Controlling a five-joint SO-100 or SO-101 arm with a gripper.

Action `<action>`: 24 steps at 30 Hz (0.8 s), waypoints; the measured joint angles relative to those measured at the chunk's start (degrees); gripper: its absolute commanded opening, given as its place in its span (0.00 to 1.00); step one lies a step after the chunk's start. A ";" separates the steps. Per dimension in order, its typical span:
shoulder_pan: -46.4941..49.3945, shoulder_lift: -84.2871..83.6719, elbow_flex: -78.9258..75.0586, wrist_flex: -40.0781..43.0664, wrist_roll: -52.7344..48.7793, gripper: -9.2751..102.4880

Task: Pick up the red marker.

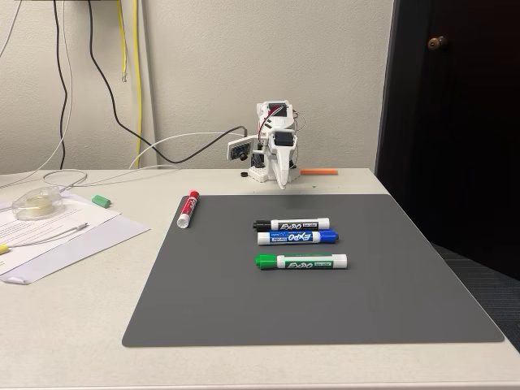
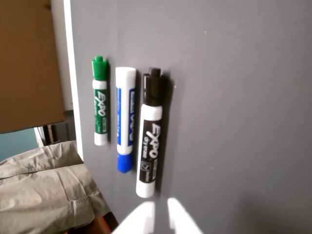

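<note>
Gripper (image 1: 282, 183) hangs folded at the arm's base at the back edge of the table, tip pointing down, holding nothing. Whether its fingers are parted or together I cannot tell: the fixed view shows one white wedge, and the wrist view shows two pale, blurred finger tips (image 2: 183, 219) at the bottom edge with a thin gap between them.

Red marker (image 1: 188, 209) lies flat on the grey mat (image 1: 325, 309), near the mat's far left corner in the fixed view, angled with its red cap toward the arm. It sits well apart from the other three markers.

Handling, as judged: light, rigid, smooth plastic barrel, round, so likely to roll or slip if pinched off-centre. Best hold looks to be across the mid-barrel, jaws square to its length.

Outward: black marker (image 1: 291, 224), blue marker (image 1: 297, 237) and green marker (image 1: 301, 262) lie in parallel at mid-mat. A thin orange stick (image 1: 318, 171) rests beside the base.

Hard to make out: the red marker's label text; the blue marker's print in the wrist view; tan cloth (image 2: 44, 190) at lower left, cut off.
</note>
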 measured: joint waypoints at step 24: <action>0.88 0.00 0.00 -3.69 -4.92 0.11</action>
